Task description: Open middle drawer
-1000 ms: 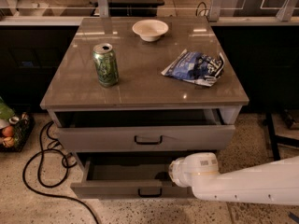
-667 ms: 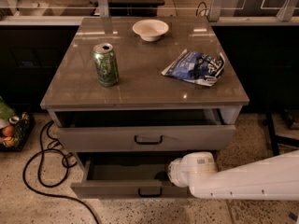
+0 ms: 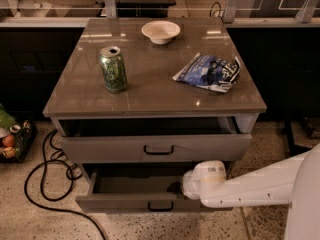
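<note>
The middle drawer (image 3: pixel 125 203) is the lower of the two drawers that show. It is grey-taupe with a small black loop handle (image 3: pixel 160 207) and stands pulled out, its dark inside open to view. The top drawer (image 3: pixel 100 148) above it is also pulled out a little. My gripper (image 3: pixel 176 186) is at the end of the white arm (image 3: pixel 240 186), which comes in from the right. It sits low, just inside the middle drawer behind its front panel, right of the handle. The lowest drawer is out of view.
On the cabinet top (image 3: pixel 150 84) stand a green can (image 3: pixel 113 69), a white bowl (image 3: pixel 160 31) and a blue chip bag (image 3: pixel 209 72). A black cable (image 3: pixel 45 184) loops on the floor at the left, by a basket of items (image 3: pixel 10 139).
The arm's far end has risen at the right edge. The gripper end has stayed almost in place at the middle drawer, which stands as far out as before.
</note>
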Robot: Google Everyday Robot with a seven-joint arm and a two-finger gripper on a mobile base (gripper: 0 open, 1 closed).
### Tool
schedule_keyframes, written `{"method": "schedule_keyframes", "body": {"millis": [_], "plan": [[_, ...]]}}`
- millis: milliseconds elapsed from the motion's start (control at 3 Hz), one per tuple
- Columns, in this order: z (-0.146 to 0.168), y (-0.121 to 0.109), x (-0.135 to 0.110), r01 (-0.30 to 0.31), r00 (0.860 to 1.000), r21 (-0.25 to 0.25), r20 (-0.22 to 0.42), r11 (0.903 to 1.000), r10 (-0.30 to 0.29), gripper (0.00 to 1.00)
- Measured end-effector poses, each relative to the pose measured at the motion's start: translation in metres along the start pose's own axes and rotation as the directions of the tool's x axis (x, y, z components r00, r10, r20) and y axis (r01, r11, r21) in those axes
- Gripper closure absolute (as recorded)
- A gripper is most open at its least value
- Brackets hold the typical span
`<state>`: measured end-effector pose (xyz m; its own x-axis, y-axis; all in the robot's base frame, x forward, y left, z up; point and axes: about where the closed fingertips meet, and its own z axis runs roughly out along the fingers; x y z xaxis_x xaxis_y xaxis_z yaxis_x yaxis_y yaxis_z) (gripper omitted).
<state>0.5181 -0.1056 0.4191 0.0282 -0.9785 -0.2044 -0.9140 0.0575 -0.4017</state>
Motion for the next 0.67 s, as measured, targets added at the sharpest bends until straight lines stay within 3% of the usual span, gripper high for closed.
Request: {"method": "schedule_keyframes", "body": {"millis": [667], "plan": [[0.0047, 0.0098, 0.0004, 0.037, 0.999, -0.05, -0.027, 0.9981, -0.038, 1.0]]}}
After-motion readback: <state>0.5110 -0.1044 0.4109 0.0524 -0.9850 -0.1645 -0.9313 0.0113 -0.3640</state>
